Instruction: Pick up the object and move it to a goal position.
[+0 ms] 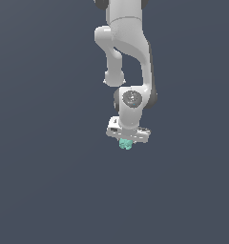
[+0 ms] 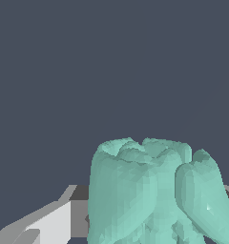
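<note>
Teal-green lumpy object (image 2: pixel 154 190) is filling wrist view, being held close under camera. In exterior view, same object (image 1: pixel 125 144) is being gripped beneath white gripper (image 1: pixel 127 141), jaws narrowed on it, seemingly for carrying to goal. Long axis, pointing direction: cannot be told; goal marker not being shown.

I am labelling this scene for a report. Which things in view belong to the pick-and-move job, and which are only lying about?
Belonging to the job:
- teal-green lumpy object, sitting between the fingers
- white gripper, closed on it, with the Panda arm above

Only lying about:
- nothing else shows in either view; only a plain dark grey background, and no goal marker is visible
</note>
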`<state>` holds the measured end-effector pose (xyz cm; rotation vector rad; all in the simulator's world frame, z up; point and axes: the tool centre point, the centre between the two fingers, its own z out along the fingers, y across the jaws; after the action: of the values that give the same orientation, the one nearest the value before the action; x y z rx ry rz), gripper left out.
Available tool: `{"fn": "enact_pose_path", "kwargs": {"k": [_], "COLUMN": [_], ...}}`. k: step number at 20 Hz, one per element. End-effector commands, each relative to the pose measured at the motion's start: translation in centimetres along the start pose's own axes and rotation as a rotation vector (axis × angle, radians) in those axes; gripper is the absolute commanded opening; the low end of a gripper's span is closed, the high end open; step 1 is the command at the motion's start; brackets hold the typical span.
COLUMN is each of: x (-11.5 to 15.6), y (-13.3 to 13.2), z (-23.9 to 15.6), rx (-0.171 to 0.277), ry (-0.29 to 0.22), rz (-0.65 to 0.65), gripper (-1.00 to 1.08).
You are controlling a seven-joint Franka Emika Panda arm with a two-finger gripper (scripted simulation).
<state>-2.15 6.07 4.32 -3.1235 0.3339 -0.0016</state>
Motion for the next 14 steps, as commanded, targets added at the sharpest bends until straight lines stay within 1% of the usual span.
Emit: {"fn": "enact_pose_path", "kwargs": {"k": [1, 7, 14], "x": [0.5, 2.8, 6.9], "y": [0.2, 1.0, 2.4], "z": [-0.3, -1.6, -3.9], "rx": [0.000, 0.000, 0.000], "ry": [0.001, 0.001, 0.000], "rz": [0.000, 0.000, 0.000], "gripper": [-1.00, -1.00, -1.00]}}
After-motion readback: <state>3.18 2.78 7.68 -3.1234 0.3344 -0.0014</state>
